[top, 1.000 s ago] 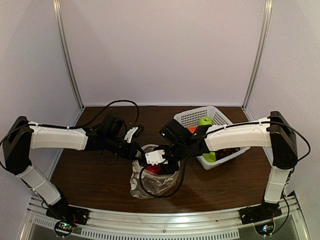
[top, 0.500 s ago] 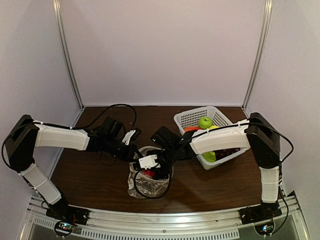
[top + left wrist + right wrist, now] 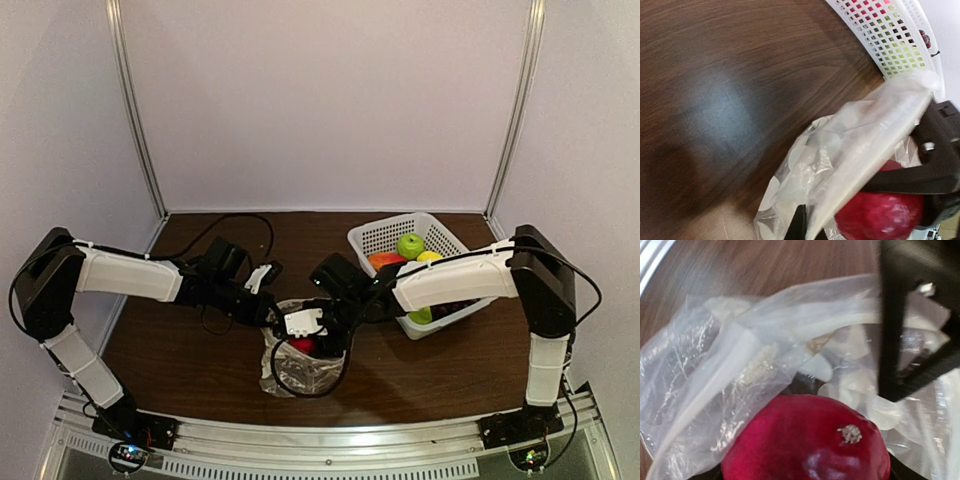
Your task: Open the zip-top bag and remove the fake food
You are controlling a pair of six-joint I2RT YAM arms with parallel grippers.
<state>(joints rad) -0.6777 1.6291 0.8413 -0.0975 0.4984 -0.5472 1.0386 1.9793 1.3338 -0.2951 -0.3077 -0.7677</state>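
Observation:
The zip-top bag (image 3: 292, 368) lies crumpled at the table's front middle, its mouth open and facing up. My left gripper (image 3: 271, 311) is shut on the bag's upper left edge; in the left wrist view its gripper (image 3: 807, 229) pinches the dotted plastic (image 3: 850, 145). My right gripper (image 3: 308, 338) is inside the bag's mouth, shut on the red apple (image 3: 301, 346). The apple fills the bottom of the right wrist view (image 3: 805, 440), with the bag (image 3: 735, 360) behind it. It also shows in the left wrist view (image 3: 880, 217).
The white perforated basket (image 3: 372, 238) stands at the right rear and holds a green apple (image 3: 410, 245), a lemon (image 3: 430, 257), an orange piece (image 3: 385, 260), a small green piece (image 3: 420, 315) and grapes (image 3: 456, 304). A black cable (image 3: 235, 220) loops behind the left arm.
My right gripper sank lower into the bag's mouth around the red apple. The bag shifted slightly. My left gripper kept its hold on the bag's edge.

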